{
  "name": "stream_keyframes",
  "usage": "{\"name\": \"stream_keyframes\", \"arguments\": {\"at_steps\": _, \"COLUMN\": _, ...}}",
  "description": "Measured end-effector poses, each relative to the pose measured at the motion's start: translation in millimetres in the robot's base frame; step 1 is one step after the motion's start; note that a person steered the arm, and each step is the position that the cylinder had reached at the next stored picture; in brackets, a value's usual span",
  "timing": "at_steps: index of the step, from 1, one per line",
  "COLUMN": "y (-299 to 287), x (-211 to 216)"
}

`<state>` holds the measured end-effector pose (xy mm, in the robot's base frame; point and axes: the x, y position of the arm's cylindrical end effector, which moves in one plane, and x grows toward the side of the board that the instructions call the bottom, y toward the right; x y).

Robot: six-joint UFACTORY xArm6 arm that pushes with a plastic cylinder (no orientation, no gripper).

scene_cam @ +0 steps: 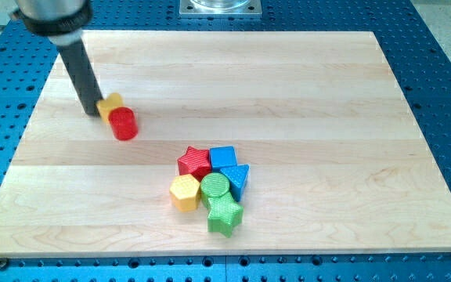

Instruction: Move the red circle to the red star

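The red circle (123, 124) lies on the wooden board at the view's upper left. A yellow block (112, 102) touches it at its upper left. My tip (91, 113) stands at the left of both, against the yellow block and just left of the red circle. The red star (194, 162) lies near the board's middle, to the lower right of the red circle, at the upper left of a cluster of blocks.
The cluster holds a blue cube (223, 157), a blue triangle (238, 178), a green circle (215, 187), a yellow hexagon (185, 193) and a green star (225, 216). The wooden board (327, 117) lies on a blue perforated table.
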<state>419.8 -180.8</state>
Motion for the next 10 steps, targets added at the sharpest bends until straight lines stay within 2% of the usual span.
{"name": "stream_keyframes", "arguments": {"at_steps": 1, "y": 45, "x": 56}}
{"name": "stream_keyframes", "arguments": {"at_steps": 2, "y": 82, "x": 87}}
{"name": "stream_keyframes", "arguments": {"at_steps": 4, "y": 100, "x": 67}}
{"name": "stream_keyframes", "arguments": {"at_steps": 5, "y": 138, "x": 56}}
{"name": "stream_keyframes", "arguments": {"at_steps": 6, "y": 133, "x": 10}}
{"name": "stream_keyframes", "arguments": {"at_steps": 7, "y": 169, "x": 10}}
{"name": "stream_keyframes", "arguments": {"at_steps": 8, "y": 171, "x": 46}}
{"name": "stream_keyframes", "arguments": {"at_steps": 9, "y": 127, "x": 15}}
{"name": "stream_keyframes", "arguments": {"at_steps": 10, "y": 22, "x": -2}}
